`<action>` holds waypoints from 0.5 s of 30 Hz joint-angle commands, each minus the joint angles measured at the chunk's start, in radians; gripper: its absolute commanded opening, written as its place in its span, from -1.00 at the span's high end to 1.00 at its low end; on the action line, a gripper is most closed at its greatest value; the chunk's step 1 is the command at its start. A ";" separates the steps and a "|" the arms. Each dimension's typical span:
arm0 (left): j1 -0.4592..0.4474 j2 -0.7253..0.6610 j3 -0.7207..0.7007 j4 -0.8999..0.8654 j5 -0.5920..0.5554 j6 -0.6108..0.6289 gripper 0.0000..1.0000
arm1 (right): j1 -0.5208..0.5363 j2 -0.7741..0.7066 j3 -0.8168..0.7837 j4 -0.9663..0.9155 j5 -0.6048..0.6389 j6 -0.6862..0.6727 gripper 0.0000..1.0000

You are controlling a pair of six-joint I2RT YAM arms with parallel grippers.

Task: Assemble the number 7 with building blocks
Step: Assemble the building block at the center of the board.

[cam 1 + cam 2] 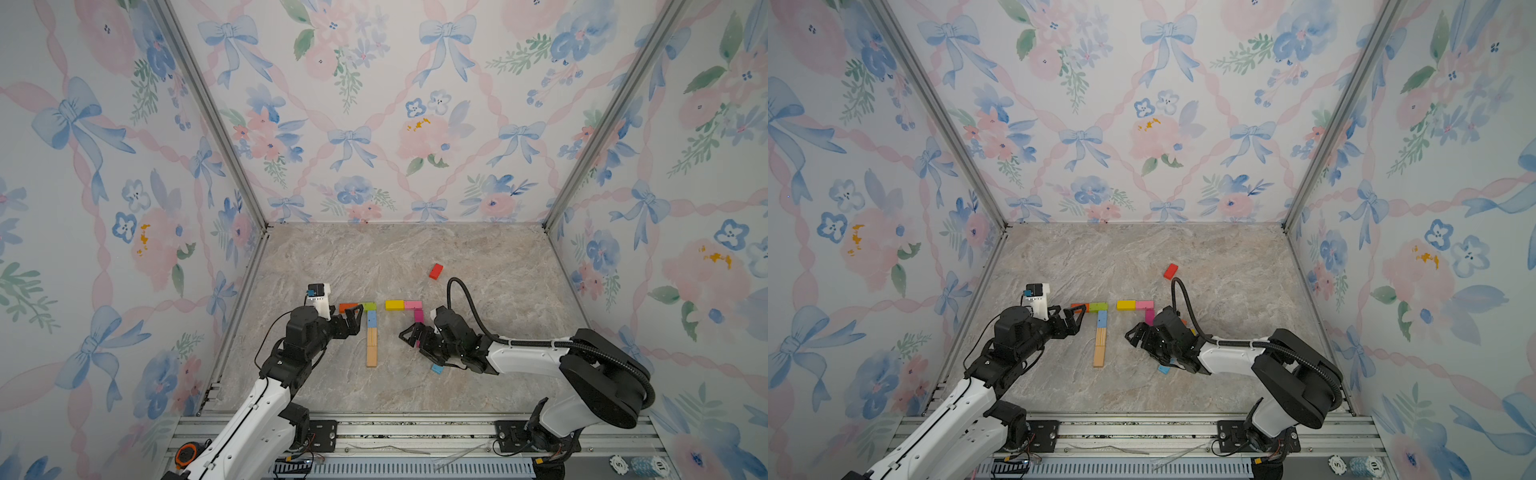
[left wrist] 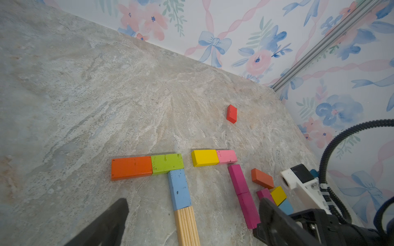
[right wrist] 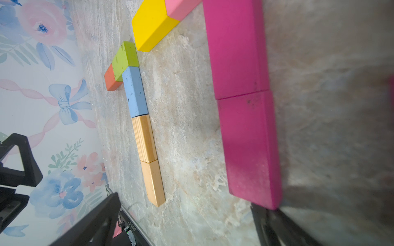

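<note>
Two 7 shapes of building blocks lie flat mid-table. One has an orange block [image 1: 348, 307] and a green block [image 1: 370, 306] as its bar, with a blue block [image 1: 372, 319] and two plain wood blocks [image 1: 371, 347] as its stem. The other has a yellow block [image 1: 394, 305], a pink block [image 1: 412, 305] and two magenta blocks [image 3: 241, 102]. My left gripper [image 1: 349, 322] hovers open beside the blue block, holding nothing. My right gripper [image 1: 411, 336] is open at the near end of the magenta stem, empty [image 3: 187, 213]. A red block [image 1: 436, 271] lies apart, farther back.
Loose blocks sit under my right wrist: brown-orange [image 2: 262, 178], yellow [image 2: 278, 194], magenta [image 2: 264, 193] and light blue [image 1: 436, 368]. Flowered walls close three sides. A metal rail [image 1: 415, 432] runs along the front, with poker chips [image 1: 636, 464] and a tape measure [image 1: 185, 455].
</note>
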 commanded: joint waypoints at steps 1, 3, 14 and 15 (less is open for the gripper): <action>0.010 -0.010 -0.017 0.020 0.007 0.008 -0.95 | -0.013 0.016 0.007 -0.074 0.007 -0.022 -0.96; 0.011 -0.012 -0.017 0.020 0.006 0.007 -0.96 | -0.014 0.022 0.008 -0.071 0.005 -0.024 -0.95; 0.012 -0.013 -0.017 0.022 0.009 0.008 -0.96 | -0.020 0.034 0.006 -0.060 -0.001 -0.024 -0.95; 0.011 -0.012 -0.019 0.023 0.010 0.007 -0.96 | -0.020 0.035 0.008 -0.061 -0.001 -0.025 -0.95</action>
